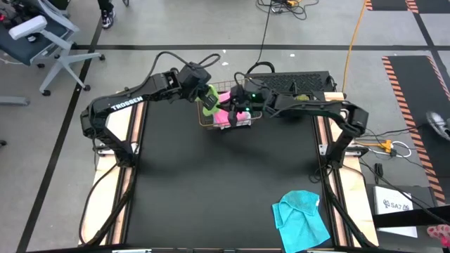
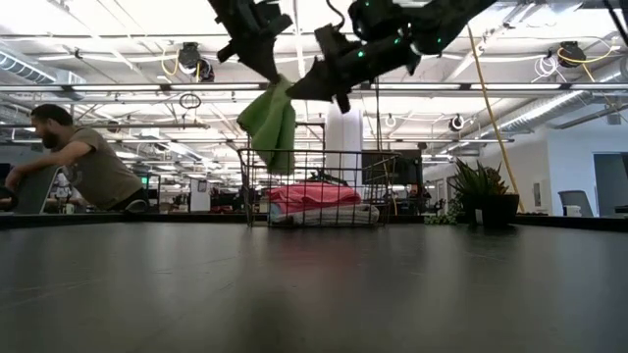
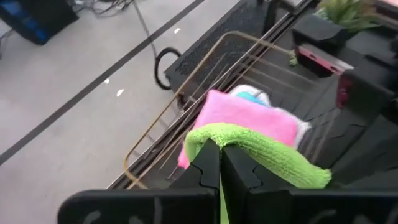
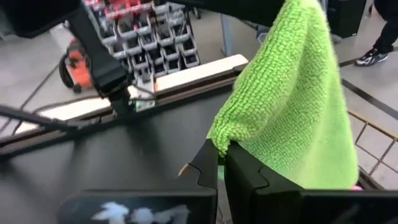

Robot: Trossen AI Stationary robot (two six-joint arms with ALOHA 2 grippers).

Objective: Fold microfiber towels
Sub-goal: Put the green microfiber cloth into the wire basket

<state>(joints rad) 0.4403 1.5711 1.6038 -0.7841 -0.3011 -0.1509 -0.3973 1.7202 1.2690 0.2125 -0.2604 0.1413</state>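
A lime green towel [image 2: 270,123] hangs in the air above the copper wire basket [image 2: 314,186] at the table's far side. My left gripper [image 3: 221,152] and my right gripper [image 4: 221,158] are both shut on it, close together. In the basket lies a pink towel [image 3: 249,115] on top of a cyan one [image 3: 252,94]. Another cyan towel [image 1: 301,218] lies crumpled flat on the table near the front right corner. My left gripper pinches the green towel's upper edge [image 3: 239,142] between its two fingers, slanting down from the table's left. The cloth drapes over the fingertips and hangs slack below, its lower end dipping below the basket's rim. My right gripper pinches a corner of the same towel [image 4: 219,142] between its fingertips, coming nearly level from the table's right. The cloth rises from there toward my left gripper, slack.
A small green plant in a dark pot [image 2: 481,191] stands to the right of the basket at the far edge. The black table [image 1: 211,190] stretches from the basket to the near edge. A person [image 2: 83,167] leans over beyond the table on the left.
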